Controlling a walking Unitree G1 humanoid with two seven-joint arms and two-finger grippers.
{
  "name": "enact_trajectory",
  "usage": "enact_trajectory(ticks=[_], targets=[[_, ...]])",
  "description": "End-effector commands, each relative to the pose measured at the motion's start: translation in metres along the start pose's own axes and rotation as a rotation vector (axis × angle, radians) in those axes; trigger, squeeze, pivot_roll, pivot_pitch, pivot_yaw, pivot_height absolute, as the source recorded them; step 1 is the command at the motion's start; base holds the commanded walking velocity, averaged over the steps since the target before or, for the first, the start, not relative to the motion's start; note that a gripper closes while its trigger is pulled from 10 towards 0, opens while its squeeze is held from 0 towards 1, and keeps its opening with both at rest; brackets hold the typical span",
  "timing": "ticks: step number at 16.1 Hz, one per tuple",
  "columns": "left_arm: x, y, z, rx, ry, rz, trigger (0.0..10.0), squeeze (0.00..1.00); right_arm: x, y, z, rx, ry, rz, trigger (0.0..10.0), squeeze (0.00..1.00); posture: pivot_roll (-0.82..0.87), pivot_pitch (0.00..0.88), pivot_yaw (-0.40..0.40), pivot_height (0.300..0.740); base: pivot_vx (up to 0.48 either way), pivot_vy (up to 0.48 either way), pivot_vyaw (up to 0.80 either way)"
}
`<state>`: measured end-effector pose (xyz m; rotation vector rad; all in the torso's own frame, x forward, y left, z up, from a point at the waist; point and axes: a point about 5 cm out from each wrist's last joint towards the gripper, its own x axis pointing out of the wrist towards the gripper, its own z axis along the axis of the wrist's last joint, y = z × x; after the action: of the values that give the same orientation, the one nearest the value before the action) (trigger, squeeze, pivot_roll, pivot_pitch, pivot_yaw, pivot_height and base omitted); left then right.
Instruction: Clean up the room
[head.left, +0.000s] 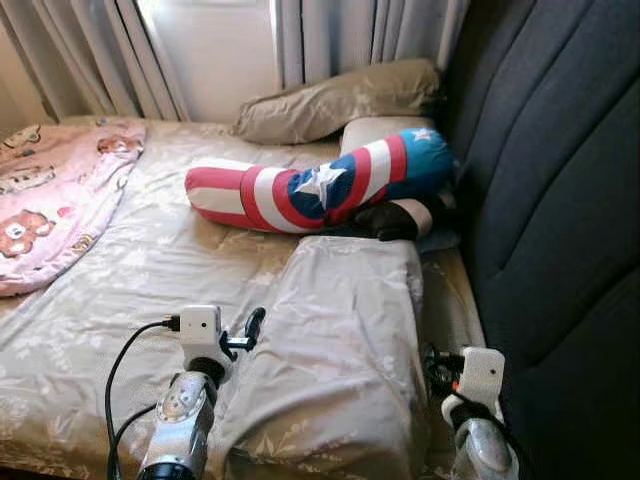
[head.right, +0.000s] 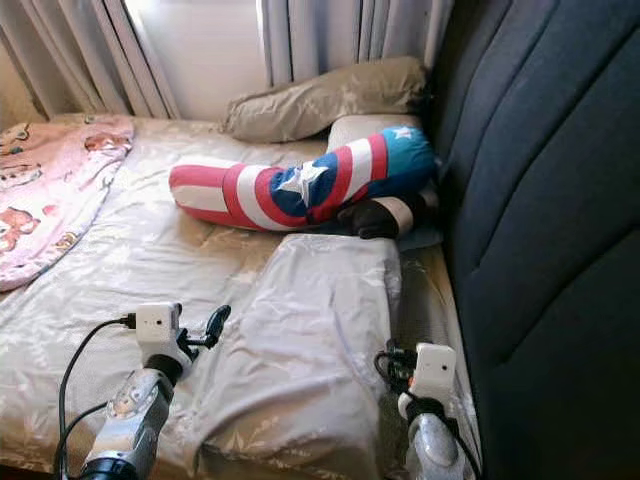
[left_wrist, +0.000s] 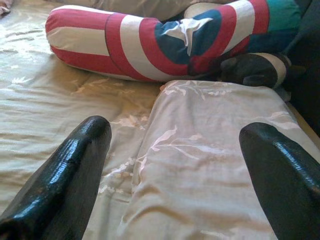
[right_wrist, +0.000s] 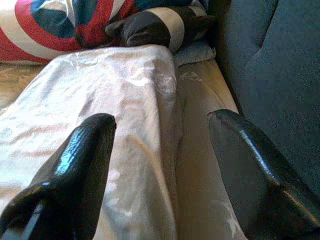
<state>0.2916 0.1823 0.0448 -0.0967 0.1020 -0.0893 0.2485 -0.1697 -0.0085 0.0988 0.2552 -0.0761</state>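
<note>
Closest to the viewer, two silver robot arms reach forward over a bed. The left gripper (left_wrist: 172, 175) has its two black fingers spread wide, holding nothing, hovering at the left edge of a beige pillow (head.left: 340, 330) that lies lengthwise near the foot of the view. The right gripper (right_wrist: 160, 170) is also spread wide and empty, low at the pillow's right edge, in the narrow strip between the pillow and a dark padded headboard (head.left: 560, 200). The two grippers sit on either side of this pillow, so it looks like the thing being handled next.

Just beyond the pillow lies a long bolster cushion (head.left: 320, 185) striped red, white and blue with a white star, angled across the bed. A small dark object with a pale band (head.left: 395, 220) rests against it, touching the pillow's far end; what it is cannot be told. Further back, a second beige pillow (head.left: 340, 100) leans near grey curtains (head.left: 330, 35). A pink blanket with bears (head.left: 55, 195) is crumpled at the far left.

The tidying seems barely begun: cushions lie scattered, the blanket unfolded, the beige sheet (head.left: 150, 270) wrinkled.

There is open room on the left side of the bed. The right is tight, with the headboard close beside the right arm.
</note>
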Motion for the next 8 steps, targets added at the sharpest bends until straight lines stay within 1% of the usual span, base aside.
enact_trajectory(ticks=[1,4,7,8], targets=[[-0.0012,0.0000,-0.0002,-0.005,-0.003,-0.003,10.0,0.00,0.0000,0.0005,0.0009,0.000,-0.010,0.001,10.0,0.00,-0.05,0.000,-0.030,0.740,0.000,0.000,0.00],[0.0013,0.0006,0.0051,0.002,-0.021,-0.016,10.0,0.00,0.0023,0.0004,0.0041,0.002,-0.018,-0.002,10.0,0.00,-0.04,0.000,-0.030,0.740,0.000,0.000,0.00],[0.0010,0.0008,0.0048,0.009,-0.020,-0.016,10.0,0.00,0.0008,0.0001,0.0019,0.000,-0.012,-0.003,10.0,0.00,-0.04,0.000,-0.027,0.740,0.000,0.000,0.00],[0.0015,0.0003,0.0048,0.025,-0.015,-0.020,10.0,0.00,0.0003,0.0000,0.0011,0.001,-0.009,-0.005,10.0,0.00,-0.04,0.000,-0.026,0.740,0.000,0.000,0.00]])
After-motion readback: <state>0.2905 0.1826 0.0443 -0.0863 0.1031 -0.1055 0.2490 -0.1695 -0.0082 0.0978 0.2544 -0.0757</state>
